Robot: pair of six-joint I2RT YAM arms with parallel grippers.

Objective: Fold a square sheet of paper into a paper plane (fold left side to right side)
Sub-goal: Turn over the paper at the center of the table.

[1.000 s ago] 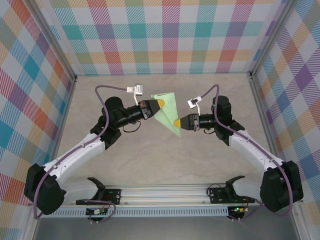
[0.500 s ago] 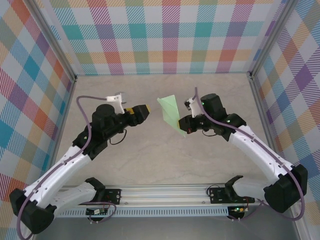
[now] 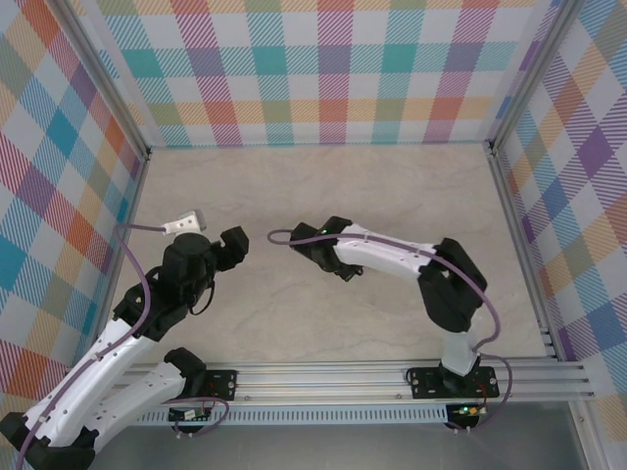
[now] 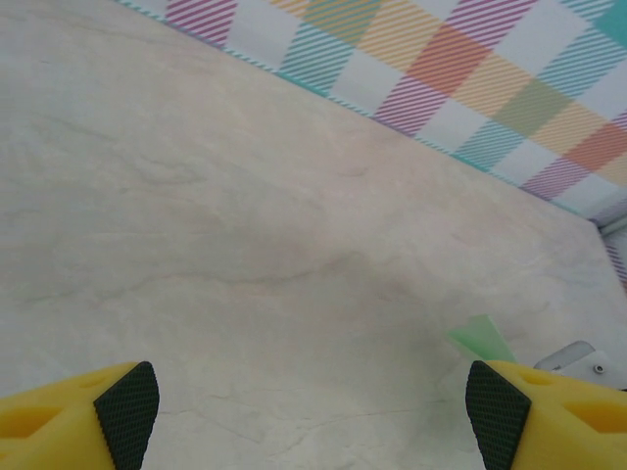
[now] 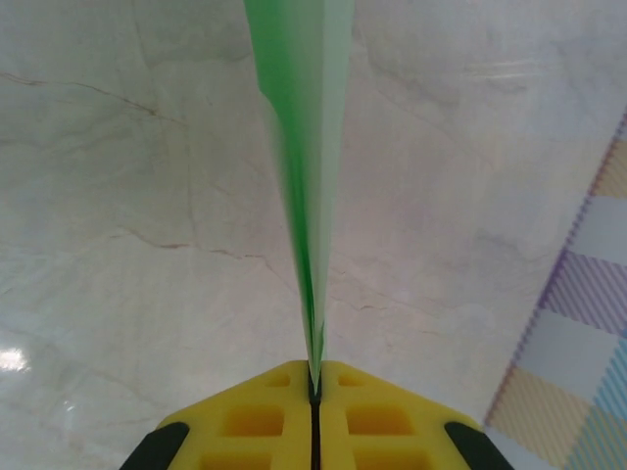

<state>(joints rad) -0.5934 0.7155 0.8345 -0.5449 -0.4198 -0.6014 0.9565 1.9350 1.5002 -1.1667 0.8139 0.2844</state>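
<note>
The right gripper has its yellow fingers pressed together on the edge of the green paper. The folded sheet is seen edge-on, reaching away from the fingers over the pale table. The left gripper is spread wide with nothing between its fingers. In its wrist view a small green corner shows beside one finger.
</note>
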